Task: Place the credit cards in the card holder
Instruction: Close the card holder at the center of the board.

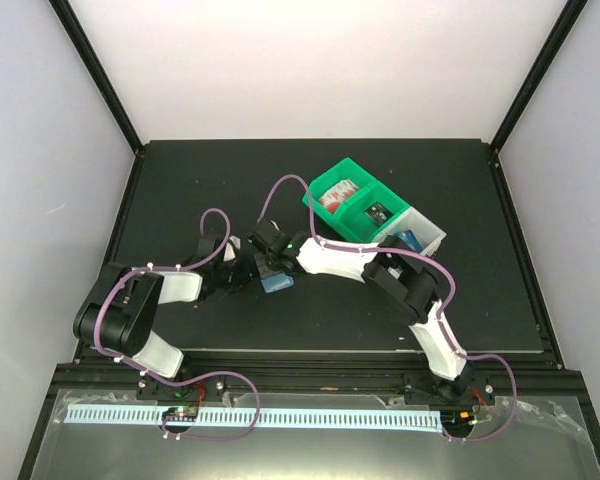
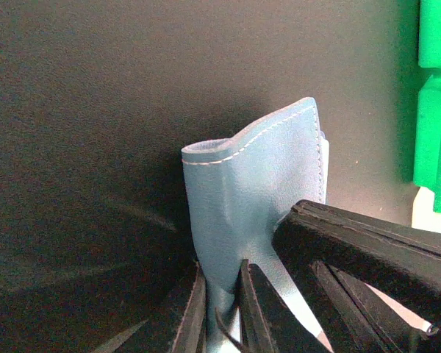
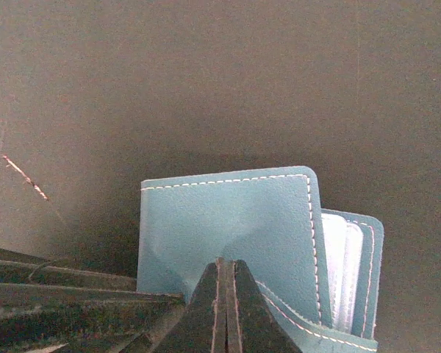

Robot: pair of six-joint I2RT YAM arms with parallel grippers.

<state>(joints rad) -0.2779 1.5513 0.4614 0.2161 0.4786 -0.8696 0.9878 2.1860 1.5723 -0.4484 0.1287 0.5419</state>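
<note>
The card holder (image 1: 278, 284) is a teal-blue stitched wallet held up off the black mat between both grippers. In the left wrist view the card holder (image 2: 253, 191) stands on edge, and my left gripper (image 2: 222, 298) is shut on its lower part. In the right wrist view my right gripper (image 3: 226, 283) is shut on an edge of the card holder (image 3: 228, 220), whose pale inner pockets (image 3: 344, 268) gape open at the right. From above, the left gripper (image 1: 242, 272) and right gripper (image 1: 272, 260) sit close together. A blue card-like item (image 1: 409, 240) lies in the white bin.
A green bin (image 1: 340, 168) holding small items stands at the back right, and a white bin (image 1: 435, 238) adjoins it. Both show at the right edge of the left wrist view (image 2: 434, 110). The right arm's black finger (image 2: 367, 250) crosses that view.
</note>
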